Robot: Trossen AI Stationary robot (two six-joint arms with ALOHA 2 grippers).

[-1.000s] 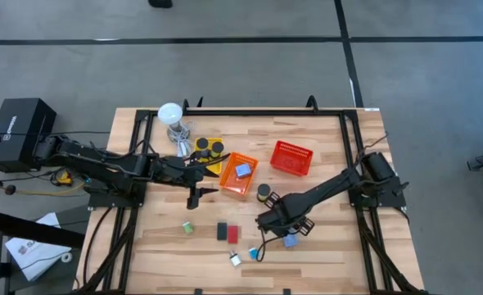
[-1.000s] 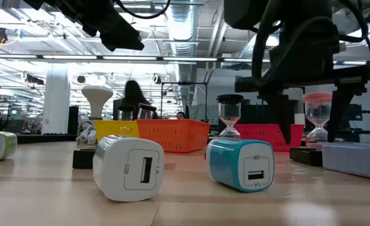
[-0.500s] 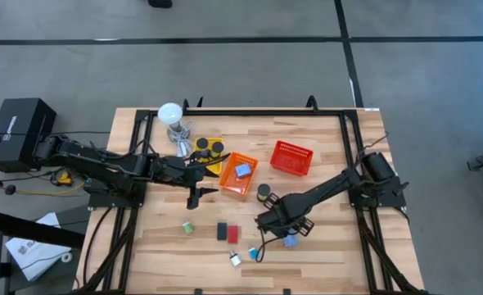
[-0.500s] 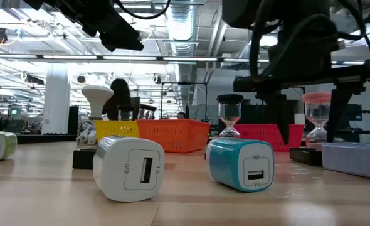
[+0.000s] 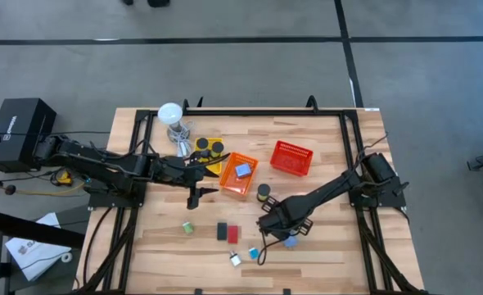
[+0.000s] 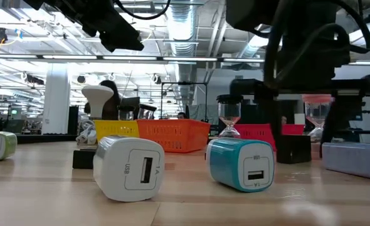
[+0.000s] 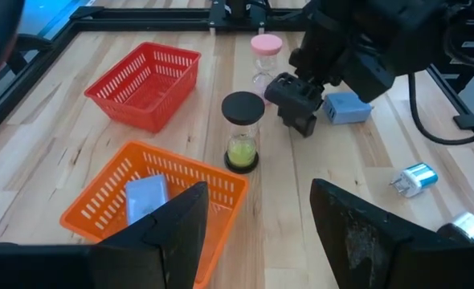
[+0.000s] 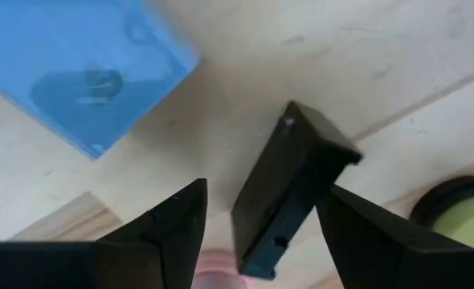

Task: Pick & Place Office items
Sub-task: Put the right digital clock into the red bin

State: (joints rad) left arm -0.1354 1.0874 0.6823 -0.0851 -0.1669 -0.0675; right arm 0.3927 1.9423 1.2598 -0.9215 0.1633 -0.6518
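Wooden table [image 5: 323, 131] under both arms, taken from left to right as seen from above. Reaching in from the left edge, the left tool [image 7: 257, 189], raised above the boards near the orange basket [image 5: 229, 184], fingers spread well apart and holding nothing. At the far left corner, a white round-headed stand [image 5: 170, 115]. Toward the near edge, alone on bare wood, a small green cube [image 5: 188, 229]. Just beside the stand, a yellow basket [image 5: 211, 160] with two black-capped hourglasses [image 5: 202, 144] in it. Farther along at the front, a black rectangle [image 5: 222, 231] and a red rectangle [image 5: 232, 235], side by side and touching or nearly so. Inside the orange basket, one light-blue block [image 5: 242, 170]. Close to the front edge, a white charger [image 5: 236, 260] and a teal charger [image 5: 254, 254], lying near each other. Right of the orange basket, upright on the table, a black-capped hourglass [image 5: 263, 191] with green sand. Next to it, low over the wood, the right tool [image 8: 263, 189], fingers parted wide, with a black block [image 8: 289, 193] showing between them; impossible to tell whether either finger touches it, and no firm hold to be seen. Just beside that tool, a second light-blue block [image 5: 291, 241] flat on the table, and close behind the tool a pink-capped hourglass [image 7: 266, 48]. Farther back, right of the orange one, a red basket [image 5: 292, 158].
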